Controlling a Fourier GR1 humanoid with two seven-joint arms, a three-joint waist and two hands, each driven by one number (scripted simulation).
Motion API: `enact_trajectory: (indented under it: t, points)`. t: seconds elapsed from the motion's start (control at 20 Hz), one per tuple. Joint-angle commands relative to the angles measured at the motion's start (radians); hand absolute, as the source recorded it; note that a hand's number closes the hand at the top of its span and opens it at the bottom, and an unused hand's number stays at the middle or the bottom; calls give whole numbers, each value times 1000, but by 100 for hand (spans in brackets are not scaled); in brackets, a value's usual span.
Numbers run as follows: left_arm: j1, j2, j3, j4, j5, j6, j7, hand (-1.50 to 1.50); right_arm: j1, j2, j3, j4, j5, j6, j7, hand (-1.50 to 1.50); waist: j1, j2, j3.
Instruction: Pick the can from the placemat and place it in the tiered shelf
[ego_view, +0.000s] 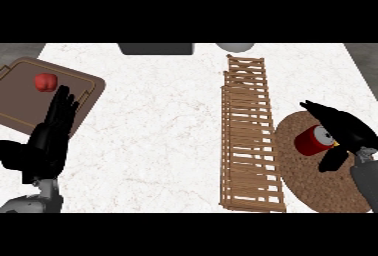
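A red can (311, 141) with a pale lid stands upright on the round brown woven placemat (310, 185) at the right. My right hand (345, 131) is over the can from the right, fingers extended above it and thumb below it, touching it. The wooden slatted tiered shelf (249, 135) runs from far to near just left of the placemat. At the lower left my left hand (46, 140) rests open, fingers pointing up.
A brown cutting board (22, 100) at the far left carries a small red pepper (46, 82). A dark grey object (156, 48) and a grey round object (235, 47) sit at the counter's far edge. White marble counter (162, 130) lies between board and shelf.
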Motion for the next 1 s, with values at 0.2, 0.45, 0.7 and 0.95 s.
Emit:
enact_trajectory:
  t: [0.2,0.45,0.7,0.95]
  points:
    - [37,-9,17,-94,-24,-30,53,0,-30,41,-39,163,89,-36,-86,-150,3,0,0]
    - [-42,-31,21,-16,-36,-28,64,0,-67,101,2,253,142,-50,-114,150,3,1,1]
    - [-6,-16,60,-38,-11,-66,48,0,-39,66,13,131,213,-95,-135,150,-1,-1,0]
    - [2,-41,38,-38,-32,-43,27,0,-26,-13,102,165,219,-187,-501,150,13,2,2]
